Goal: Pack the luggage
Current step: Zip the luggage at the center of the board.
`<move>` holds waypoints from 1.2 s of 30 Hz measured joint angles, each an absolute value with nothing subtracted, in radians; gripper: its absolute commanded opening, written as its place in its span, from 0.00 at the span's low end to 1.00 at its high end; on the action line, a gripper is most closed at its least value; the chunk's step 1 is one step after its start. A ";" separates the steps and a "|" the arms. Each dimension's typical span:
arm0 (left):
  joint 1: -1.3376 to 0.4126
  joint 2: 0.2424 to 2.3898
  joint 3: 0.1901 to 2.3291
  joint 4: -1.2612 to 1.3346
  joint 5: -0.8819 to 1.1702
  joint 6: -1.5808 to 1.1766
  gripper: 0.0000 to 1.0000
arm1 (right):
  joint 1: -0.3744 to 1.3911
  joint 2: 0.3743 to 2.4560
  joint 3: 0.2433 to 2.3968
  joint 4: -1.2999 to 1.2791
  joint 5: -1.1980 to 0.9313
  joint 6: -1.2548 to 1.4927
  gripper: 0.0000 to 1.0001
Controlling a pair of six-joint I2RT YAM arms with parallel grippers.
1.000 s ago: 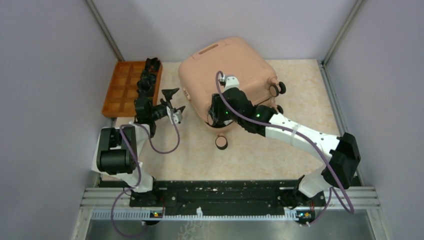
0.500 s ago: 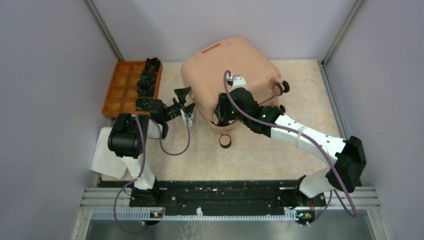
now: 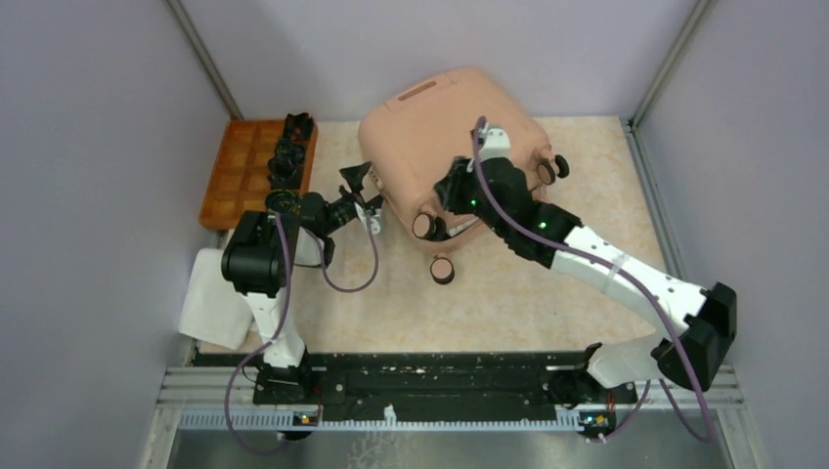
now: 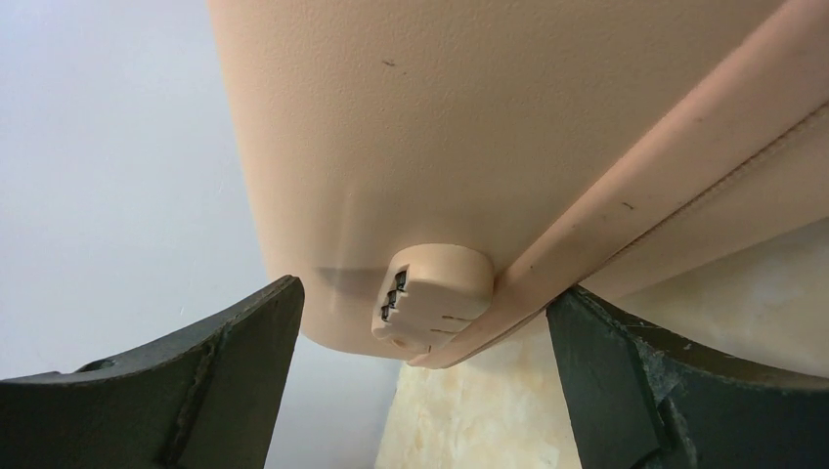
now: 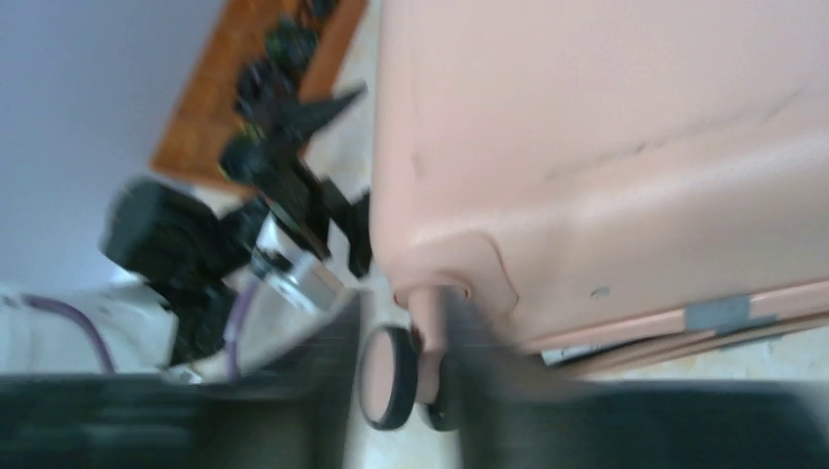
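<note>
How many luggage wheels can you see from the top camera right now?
3: near-left corner wheel on the luggage; lower wheel just in front, by the table; right-side wheel. The right arm may hide another.

Top camera was fixed above and behind the arm bases, looking steeply down. It took in the whole table (image 3: 391,313), with the luggage (image 3: 440,117) at far centre. Left wrist camera sat very close at the luggage's left side, facing its lock (image 4: 430,293). Right wrist camera sat close at the luggage's near wheel (image 5: 383,376), facing leftward, partly blurred. All three shared the luggage; top and right wrist also shared the tray (image 5: 210,117).
</note>
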State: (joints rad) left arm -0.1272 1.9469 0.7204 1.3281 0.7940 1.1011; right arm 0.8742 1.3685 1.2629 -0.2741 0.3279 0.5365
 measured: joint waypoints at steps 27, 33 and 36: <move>-0.094 1.897 0.904 0.989 0.770 1.052 0.98 | 0.811 1.294 1.149 -0.209 0.334 0.508 0.68; -0.109 1.854 0.952 0.964 0.783 1.058 0.99 | 0.811 1.195 1.050 -0.185 0.341 0.548 0.73; -0.117 1.829 0.965 0.963 0.794 1.068 0.99 | 0.810 1.152 0.994 -0.159 0.341 0.580 0.76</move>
State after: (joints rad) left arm -0.1169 1.8294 0.9649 0.9634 0.7937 1.0683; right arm 0.8104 1.1519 0.9939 -0.1585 0.3412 0.5797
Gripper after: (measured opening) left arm 0.990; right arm 0.736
